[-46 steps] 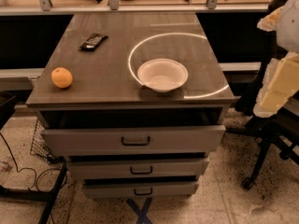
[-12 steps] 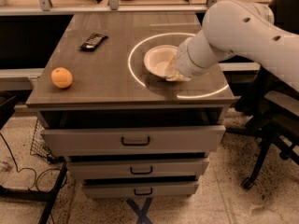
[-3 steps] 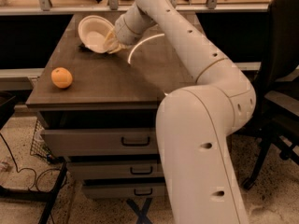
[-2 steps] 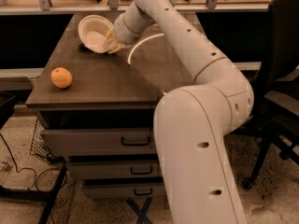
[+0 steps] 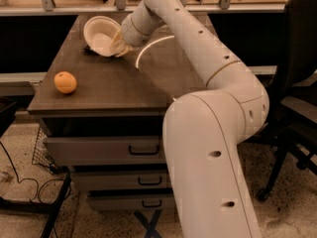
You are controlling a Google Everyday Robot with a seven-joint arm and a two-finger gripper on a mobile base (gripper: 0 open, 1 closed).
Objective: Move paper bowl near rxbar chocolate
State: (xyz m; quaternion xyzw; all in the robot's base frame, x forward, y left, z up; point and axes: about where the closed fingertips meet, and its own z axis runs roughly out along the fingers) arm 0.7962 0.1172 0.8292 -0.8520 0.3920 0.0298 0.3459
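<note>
The white paper bowl (image 5: 101, 34) is tilted, its opening facing the camera, at the far left of the cabinet top (image 5: 114, 86). My gripper (image 5: 119, 44) is shut on the bowl's right rim and holds it just above the surface. The black rxbar chocolate (image 5: 88, 48) is almost wholly hidden behind the bowl; only a dark sliver shows at the bowl's lower left edge.
An orange fruit (image 5: 65, 82) lies near the front left corner of the cabinet top. My arm (image 5: 208, 68) reaches across the right half of the top. A black office chair (image 5: 297, 83) stands at the right. Drawers (image 5: 143, 148) sit below the top.
Since 15 s ago the bowl has been picked up from the right side and carried to the far left over the rxbar. In the last second it barely moved.
</note>
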